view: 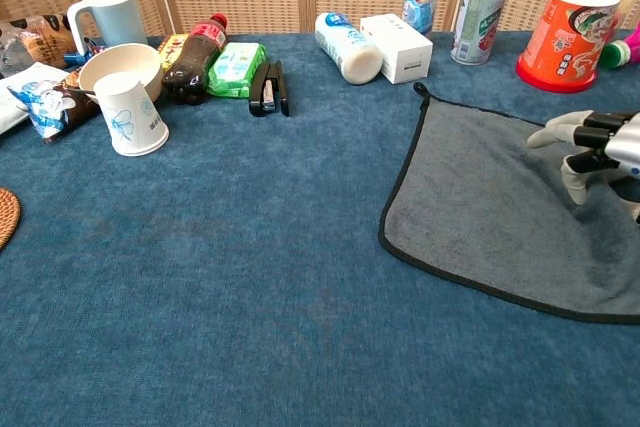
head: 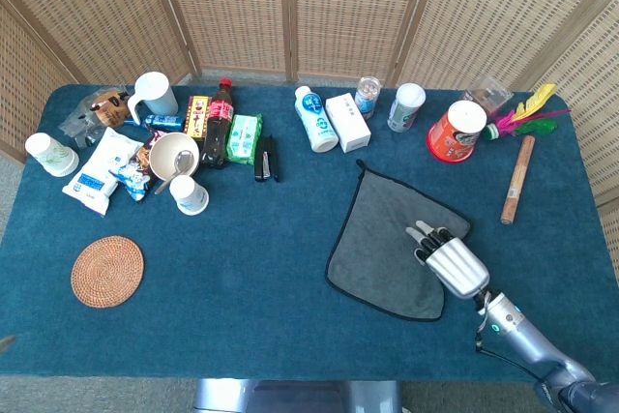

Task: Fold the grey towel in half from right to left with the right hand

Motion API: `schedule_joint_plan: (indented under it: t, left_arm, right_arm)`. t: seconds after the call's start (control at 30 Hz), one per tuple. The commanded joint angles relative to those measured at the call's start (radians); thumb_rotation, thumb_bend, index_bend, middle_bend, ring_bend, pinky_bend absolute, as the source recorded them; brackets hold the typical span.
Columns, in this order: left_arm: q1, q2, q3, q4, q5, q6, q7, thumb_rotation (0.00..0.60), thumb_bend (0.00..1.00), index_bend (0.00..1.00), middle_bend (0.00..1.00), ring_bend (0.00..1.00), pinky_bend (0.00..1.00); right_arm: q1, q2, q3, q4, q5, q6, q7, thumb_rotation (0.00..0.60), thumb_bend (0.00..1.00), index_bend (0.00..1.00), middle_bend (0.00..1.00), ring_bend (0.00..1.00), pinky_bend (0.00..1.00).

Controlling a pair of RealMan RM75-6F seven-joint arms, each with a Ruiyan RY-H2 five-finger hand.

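The grey towel [head: 382, 244] with a dark border lies flat and unfolded on the blue table, right of centre. It also fills the right side of the chest view [view: 480, 197]. My right hand [head: 447, 260] is over the towel's right part, palm down, fingers apart and pointing up-left. In the chest view the right hand [view: 595, 147] shows at the right edge with its thumb angled down onto the cloth. I see nothing held between the fingers. My left hand shows only a fingertip, at the head view's left edge.
Behind the towel stand a white bottle [head: 315, 119], a white box [head: 347, 121], two small jars and an orange cup [head: 456, 131]. A wooden rod [head: 516, 179] lies to the right. Cups, snacks and a stapler [head: 266, 159] crowd the far left; a woven coaster [head: 107, 271] lies near left.
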Motion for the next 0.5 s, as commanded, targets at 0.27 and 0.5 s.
schedule_joint_plan:
  t: [0.27, 0.5]
  left_arm:
    - [-0.002, 0.002, 0.002, 0.005, 0.002, -0.002, -0.009, 0.6, 0.2, 0.01, 0.0, 0.0, 0.02]
    - [-0.006, 0.005, 0.002, 0.008, 0.002, -0.008, -0.02, 0.6, 0.2, 0.01, 0.0, 0.0, 0.02]
  right_arm:
    - [0.058, 0.028, 0.053, -0.156, 0.055, -0.135, -0.153, 0.6, 0.48, 0.59, 0.2, 0.16, 0.38]
    - [0.083, 0.047, 0.109, -0.256, 0.122, -0.204, -0.237, 0.6, 0.48, 0.59, 0.21, 0.17, 0.38]
